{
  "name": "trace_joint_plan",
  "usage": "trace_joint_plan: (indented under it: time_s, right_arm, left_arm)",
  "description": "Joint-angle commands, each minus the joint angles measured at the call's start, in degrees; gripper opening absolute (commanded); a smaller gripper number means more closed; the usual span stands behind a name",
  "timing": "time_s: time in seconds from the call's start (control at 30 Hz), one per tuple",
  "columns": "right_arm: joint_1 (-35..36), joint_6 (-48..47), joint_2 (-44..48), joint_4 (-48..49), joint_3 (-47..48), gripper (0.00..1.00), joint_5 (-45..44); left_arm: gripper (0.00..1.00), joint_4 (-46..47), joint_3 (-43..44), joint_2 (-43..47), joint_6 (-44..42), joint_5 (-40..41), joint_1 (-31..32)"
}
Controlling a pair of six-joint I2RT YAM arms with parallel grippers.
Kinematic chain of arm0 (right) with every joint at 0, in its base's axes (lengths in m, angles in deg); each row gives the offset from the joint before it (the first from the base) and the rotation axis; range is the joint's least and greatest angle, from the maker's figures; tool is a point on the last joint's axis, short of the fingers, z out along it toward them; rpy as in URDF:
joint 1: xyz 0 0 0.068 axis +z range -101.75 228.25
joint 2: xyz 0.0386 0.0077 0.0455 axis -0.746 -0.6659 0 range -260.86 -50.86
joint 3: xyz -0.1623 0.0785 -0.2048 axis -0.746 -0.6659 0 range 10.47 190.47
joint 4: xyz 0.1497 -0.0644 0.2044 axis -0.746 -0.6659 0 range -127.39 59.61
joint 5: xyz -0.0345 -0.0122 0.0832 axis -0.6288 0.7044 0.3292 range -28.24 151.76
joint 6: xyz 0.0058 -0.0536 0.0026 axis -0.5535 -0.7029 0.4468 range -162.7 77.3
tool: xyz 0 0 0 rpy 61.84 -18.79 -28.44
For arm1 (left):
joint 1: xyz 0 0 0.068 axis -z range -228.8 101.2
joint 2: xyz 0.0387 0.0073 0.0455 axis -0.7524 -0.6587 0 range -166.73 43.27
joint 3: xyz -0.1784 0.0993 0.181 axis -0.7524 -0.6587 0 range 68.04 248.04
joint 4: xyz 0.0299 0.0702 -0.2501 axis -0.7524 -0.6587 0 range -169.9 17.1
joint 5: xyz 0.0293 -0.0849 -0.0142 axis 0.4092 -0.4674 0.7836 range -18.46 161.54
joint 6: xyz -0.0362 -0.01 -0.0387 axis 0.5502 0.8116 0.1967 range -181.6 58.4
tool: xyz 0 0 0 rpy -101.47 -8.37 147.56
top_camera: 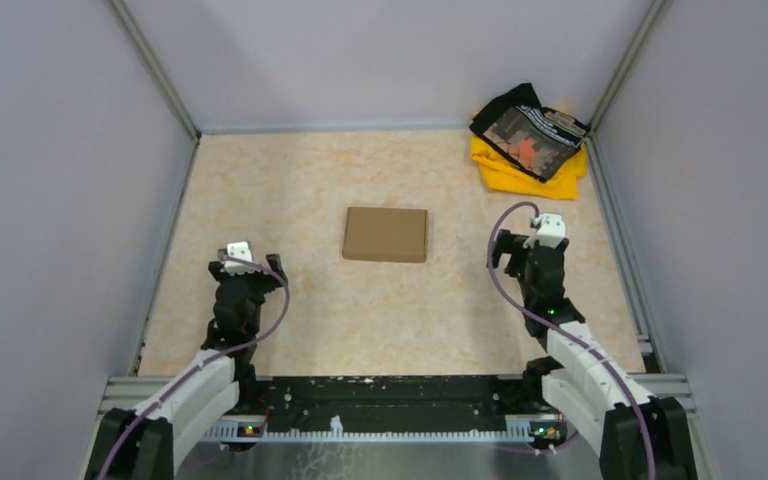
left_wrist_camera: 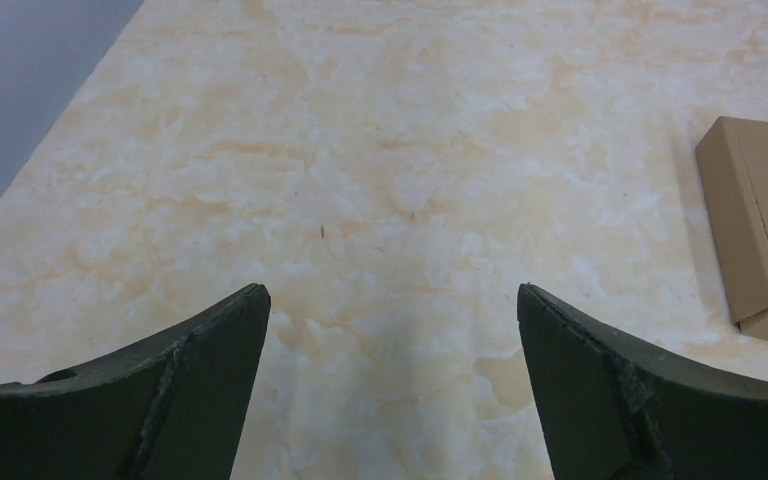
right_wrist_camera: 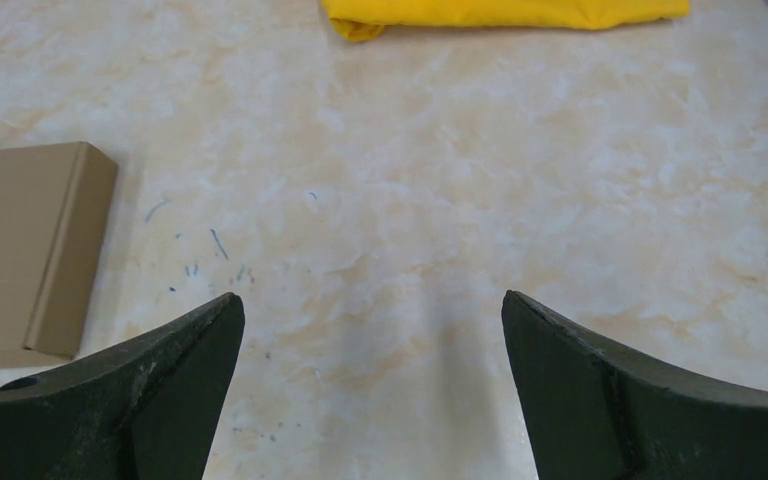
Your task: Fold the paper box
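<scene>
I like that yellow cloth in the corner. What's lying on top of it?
A black cloth with white and orange print lies on the yellow cloth, covering most of it. Only the yellow's near edges show; anything under the pile is hidden.

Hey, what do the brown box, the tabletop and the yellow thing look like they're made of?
The paper box: matte brown cardboard, judging by its creased fold line. The tabletop: smooth beige marbled surface, perhaps laminate or stone. The yellow thing: soft folded cloth, rounded edges.
</scene>
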Motion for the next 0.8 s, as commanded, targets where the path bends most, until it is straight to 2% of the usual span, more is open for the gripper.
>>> trace_joint_plan:
  time_s: [0.0, 0.23, 0.27, 0.33, 0.4, 0.53, 0.6, 0.67, 0.77]
  right_arm:
    - [-0.5, -1.6, 2.6, 15.8, -5.6, 0.99, -5.3]
    - [-0.6, -6.5, 4.8, 31.8, -14.1, 0.99, -8.4]
    - [-0.6, -7.1, 3.9, 33.2, -14.4, 0.99, -9.0]
    - [-0.6, -8.2, 0.7, 37.8, -15.1, 0.99, -10.6]
    - [-0.6, -9.5, -3.2, 41.7, -14.9, 0.99, -11.6]
    - [-0.6, -10.7, -15.0, 52.5, -14.7, 0.99, -13.0]
    - [-0.6, -11.5, -20.4, 57.1, -13.7, 0.99, -14.2]
    - [-0.5, -13.6, -22.8, 57.7, -12.8, 0.99, -14.3]
    - [-0.5, -14.6, -27.4, 63.9, -13.4, 0.99, -14.5]
  left_arm:
    - [0.99, 18.2, -1.0, -9.0, -2.8, -5.2, -2.4]
    - [0.99, 31.2, 5.7, -30.7, -3.4, -11.6, -7.5]
    - [0.99, 30.6, 7.0, -32.5, -4.4, -12.3, -7.6]
    - [0.99, 29.6, 8.8, -34.0, -3.7, -12.0, -7.9]
    - [0.99, 33.9, 8.7, -36.1, -4.6, -13.4, -8.8]
    - [0.99, 32.7, 12.1, -40.6, -5.5, -14.1, -9.9]
    - [0.99, 37.0, 11.5, -43.7, -6.5, -15.6, -10.5]
    - [0.99, 40.3, 11.4, -45.8, -7.5, -17.8, -10.5]
    - [0.99, 44.2, 10.4, -48.6, -6.5, -17.0, -10.7]
